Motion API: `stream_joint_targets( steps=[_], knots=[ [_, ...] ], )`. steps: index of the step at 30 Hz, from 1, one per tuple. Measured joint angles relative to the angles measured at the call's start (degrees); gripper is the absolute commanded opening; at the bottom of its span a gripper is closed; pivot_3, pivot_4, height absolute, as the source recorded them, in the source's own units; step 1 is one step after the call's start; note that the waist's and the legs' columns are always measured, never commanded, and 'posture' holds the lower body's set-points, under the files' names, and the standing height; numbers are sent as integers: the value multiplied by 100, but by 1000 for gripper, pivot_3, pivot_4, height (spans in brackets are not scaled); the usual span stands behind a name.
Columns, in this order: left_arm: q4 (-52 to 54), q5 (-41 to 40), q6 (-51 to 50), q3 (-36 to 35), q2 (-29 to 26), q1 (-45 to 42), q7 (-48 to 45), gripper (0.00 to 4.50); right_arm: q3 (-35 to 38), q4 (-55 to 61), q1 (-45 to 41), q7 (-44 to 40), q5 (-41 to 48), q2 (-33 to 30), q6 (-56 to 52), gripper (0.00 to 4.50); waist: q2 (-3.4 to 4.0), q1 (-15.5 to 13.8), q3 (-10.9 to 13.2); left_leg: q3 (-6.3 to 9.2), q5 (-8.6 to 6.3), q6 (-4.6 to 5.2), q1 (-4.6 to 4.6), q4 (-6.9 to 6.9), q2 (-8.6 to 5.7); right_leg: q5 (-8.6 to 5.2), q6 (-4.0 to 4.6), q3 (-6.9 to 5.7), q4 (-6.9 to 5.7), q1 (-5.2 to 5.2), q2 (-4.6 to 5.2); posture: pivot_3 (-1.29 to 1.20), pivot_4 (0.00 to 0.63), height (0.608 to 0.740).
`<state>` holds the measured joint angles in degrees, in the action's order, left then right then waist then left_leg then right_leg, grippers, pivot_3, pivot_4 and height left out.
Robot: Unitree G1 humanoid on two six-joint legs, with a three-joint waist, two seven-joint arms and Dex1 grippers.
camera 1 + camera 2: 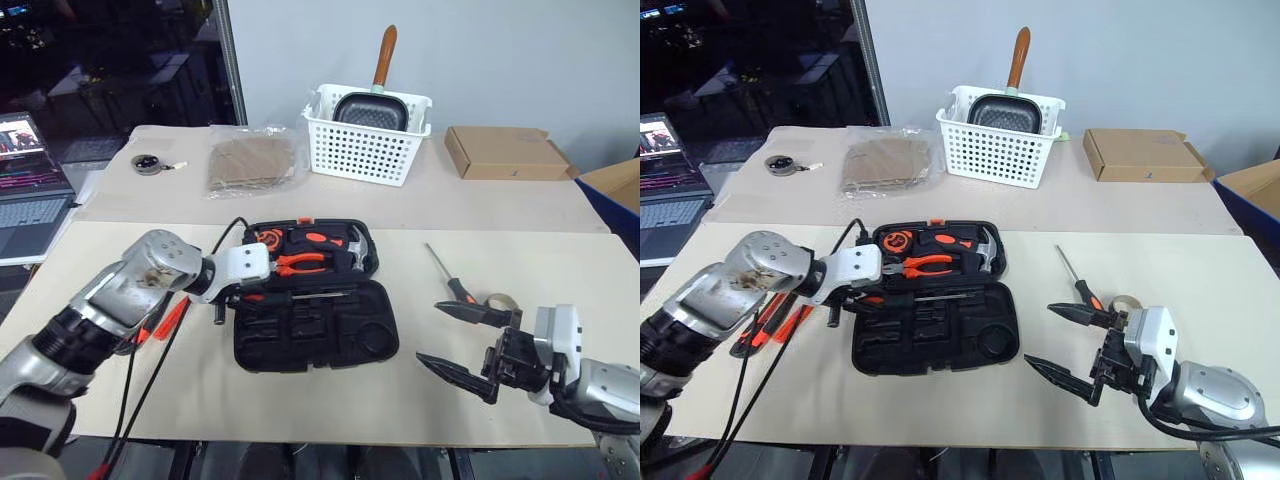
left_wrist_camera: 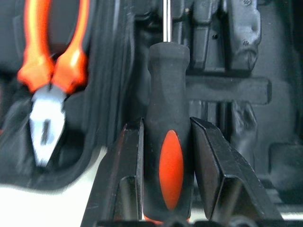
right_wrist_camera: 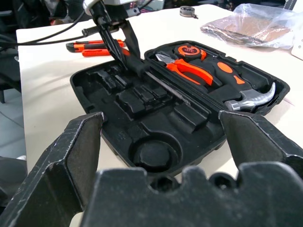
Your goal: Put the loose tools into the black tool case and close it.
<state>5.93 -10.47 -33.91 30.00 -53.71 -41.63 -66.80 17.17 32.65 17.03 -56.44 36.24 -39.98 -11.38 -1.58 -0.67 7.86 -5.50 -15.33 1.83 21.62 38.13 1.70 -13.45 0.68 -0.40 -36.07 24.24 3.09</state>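
Utility knife (image 1: 752, 335) and slim red stick tool (image 1: 792, 322) are seen on the table (image 1: 300, 400) left of the case, beside the left arm's cables, untouched. Risk: either can be dragged or flicked by the cables when the arm swings back.

Left gripper (image 2: 165, 142) is clamped on the handle of a screwdriver (image 2: 169, 156); jaws are closed partway, stopped by the handle's width. The screwdriver is held low over the near half of the black tool case (image 1: 310, 335), close to the hinge line, shaft lying along the case. Judgement: a placing step is in hand. Risks:
- If the shaft is not lined up with a moulded recess, it is left proud and the lid is blocked later.
- If release is made too high or tilted, the tool can roll into the wrong slot or out over the rim.
- The pliers (image 1: 298, 263) and hammer (image 1: 345, 245) sit just past the hinge; a nudge could unseat them.
- A downward push on the case edge could slide or tip the case.

Second screwdriver (image 1: 445, 275) lies on the table right of the case; the tan tape roll (image 1: 500, 300) is just beyond it, partly hidden by the right gripper.

Right gripper (image 1: 463, 342) is held wide open and empty, well above the table, facing the case. Risk: the tape roll or screwdriver could be swept off if the arm is lowered carelessly.
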Motion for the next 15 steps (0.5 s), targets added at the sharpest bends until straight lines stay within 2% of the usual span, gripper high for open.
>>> stream_joint_targets(
  steps=[3, 15],
  knots=[
    [-45, 241, -157, 42, 213, -37, -3, 1394, 16, 38, 80, 34, -1, 2, -2, 4500, 0, 1, 0, 2, -7, 12, 4, 15, 0, -2, -6, -2, -2, -2, 2, 0, 150, 740],
    [-508, 823, 161, 39, 508, -37, -75, 1394, 464, -294, 271, -335, -2, -1, 209, 4500, 2, 10, -1, 5, -6, 11, -19, 18, 3, -2, -6, 0, -19, -15, -3, 0, 150, 740]
  ],
)
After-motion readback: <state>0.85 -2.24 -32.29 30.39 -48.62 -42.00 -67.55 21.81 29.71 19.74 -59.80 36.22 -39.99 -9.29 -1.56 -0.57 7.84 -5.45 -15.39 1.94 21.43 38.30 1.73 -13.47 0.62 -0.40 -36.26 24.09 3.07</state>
